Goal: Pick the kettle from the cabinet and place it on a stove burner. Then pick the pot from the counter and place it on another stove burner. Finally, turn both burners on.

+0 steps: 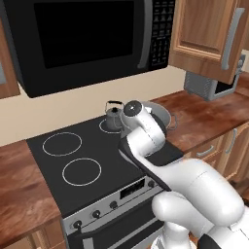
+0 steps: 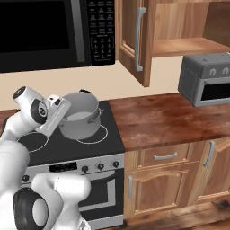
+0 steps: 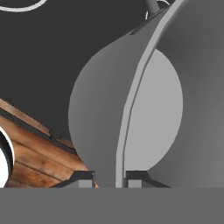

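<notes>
The small dark grey spouted kettle [image 1: 114, 116] sat on a rear burner while my end effector [image 3: 110, 178], open around the rim of the wide grey steel pot [image 2: 80, 115], was over the black glass cooktop [image 1: 87, 146] at its 3 o'clock side, burners unlit as far as I could judge.

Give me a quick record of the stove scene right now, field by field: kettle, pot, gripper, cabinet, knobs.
kettle: stands on the back burner ring of the cooktop, behind the arm
pot: over the right side of the cooktop, tilted, its rim between the jaws
gripper: open around the pot's wall, one fingertip inside, one outside
cabinet: door open, shelf bare
knobs: row along the stove front; on or off cannot be told
toaster oven: on the counter, right of the stove
</notes>
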Tool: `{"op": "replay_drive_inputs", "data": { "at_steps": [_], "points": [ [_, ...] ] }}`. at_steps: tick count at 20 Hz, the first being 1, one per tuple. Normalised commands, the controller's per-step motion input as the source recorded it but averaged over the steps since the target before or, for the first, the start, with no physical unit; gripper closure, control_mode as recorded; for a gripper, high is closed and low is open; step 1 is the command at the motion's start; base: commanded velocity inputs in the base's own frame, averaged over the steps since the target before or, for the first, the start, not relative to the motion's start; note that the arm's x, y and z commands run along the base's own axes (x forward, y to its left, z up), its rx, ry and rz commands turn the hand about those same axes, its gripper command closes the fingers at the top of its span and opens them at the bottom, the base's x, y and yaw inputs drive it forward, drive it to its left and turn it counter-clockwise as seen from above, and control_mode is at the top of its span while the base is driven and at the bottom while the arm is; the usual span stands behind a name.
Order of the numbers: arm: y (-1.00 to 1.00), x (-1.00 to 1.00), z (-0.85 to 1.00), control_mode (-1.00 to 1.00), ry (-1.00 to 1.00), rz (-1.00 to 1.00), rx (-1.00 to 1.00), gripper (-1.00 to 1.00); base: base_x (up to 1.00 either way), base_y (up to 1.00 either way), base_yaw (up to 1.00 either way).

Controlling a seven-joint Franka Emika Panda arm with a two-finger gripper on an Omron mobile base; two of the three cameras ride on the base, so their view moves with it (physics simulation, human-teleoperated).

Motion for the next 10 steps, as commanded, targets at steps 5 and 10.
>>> {"op": "replay_drive_inputs", "data": {
  "at_steps": [5,10],
  "points": [
    [-0.05,0.22,-0.12,-1.0,0.0,-0.04,0.0,1.0,0.0,0.0,0.0],
    [-0.02,0.18,-0.09,-1.0,0.0,-0.04,0.0,1.0,0.0,0.0,0.0]
  ]
}}
